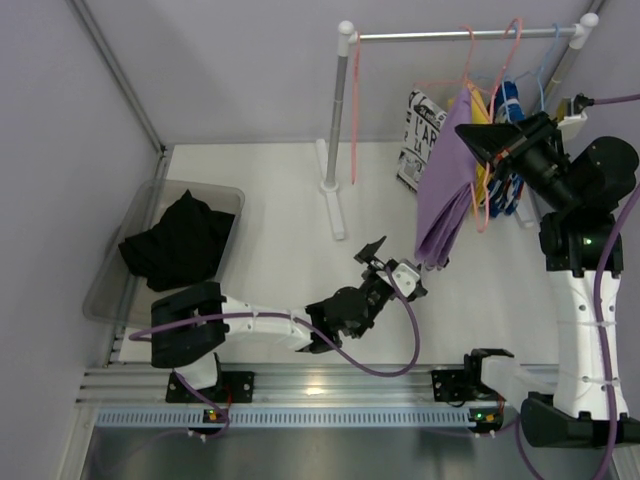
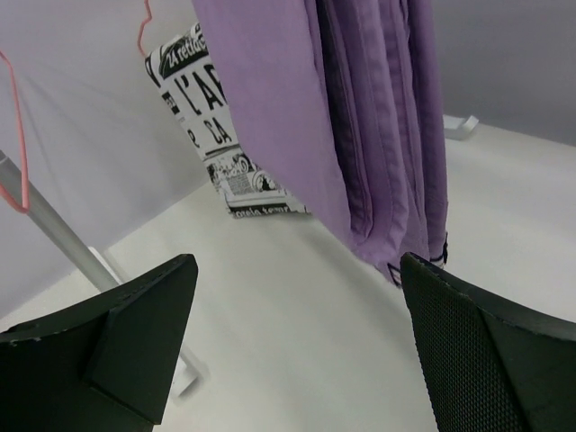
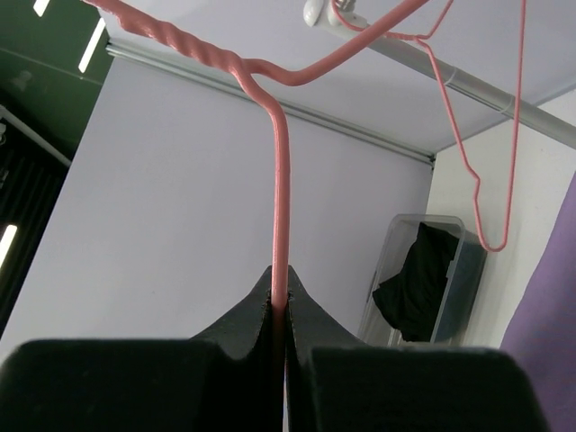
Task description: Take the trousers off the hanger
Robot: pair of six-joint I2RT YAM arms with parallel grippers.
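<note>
Half done: black trousers in bin left of rack; lilac trousers hang at rack, right gripper pinching hanger, left gripper spread beneath.

Printed garment — "24", "L'A"

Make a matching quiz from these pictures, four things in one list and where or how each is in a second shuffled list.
1. black trousers
2. lilac trousers
3. left gripper
4. right gripper

A. shut on a pink hanger
B. in the clear bin
C. open, holding nothing
D. hanging below the rail

Pairs: 1-B, 2-D, 3-C, 4-A
</note>
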